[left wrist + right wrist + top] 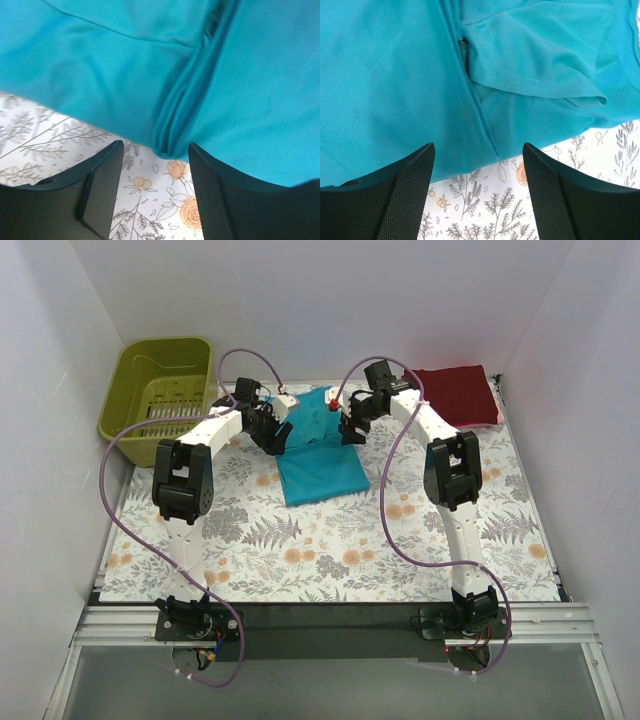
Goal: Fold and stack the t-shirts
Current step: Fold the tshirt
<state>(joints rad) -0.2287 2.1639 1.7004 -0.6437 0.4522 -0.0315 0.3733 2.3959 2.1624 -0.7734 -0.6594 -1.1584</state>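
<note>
A teal t-shirt (pixel 318 455) lies partly folded at the middle back of the table, its long side running toward me. My left gripper (pixel 277 436) is open at its left edge; in the left wrist view the teal cloth (pixel 150 70) and a fold ridge lie just beyond the open fingers (pixel 102 185). My right gripper (pixel 347 430) is open at its right edge; in the right wrist view the teal shirt (pixel 410 90) with a sleeve flap lies just past the fingers (pixel 547 195). A dark red folded shirt (pixel 455 392) rests on a pink one at the back right.
An olive-green plastic basket (pixel 160 395) stands at the back left. A floral cloth (pixel 330 550) covers the table. White walls close in on the left, back and right. Purple cables loop from both arms.
</note>
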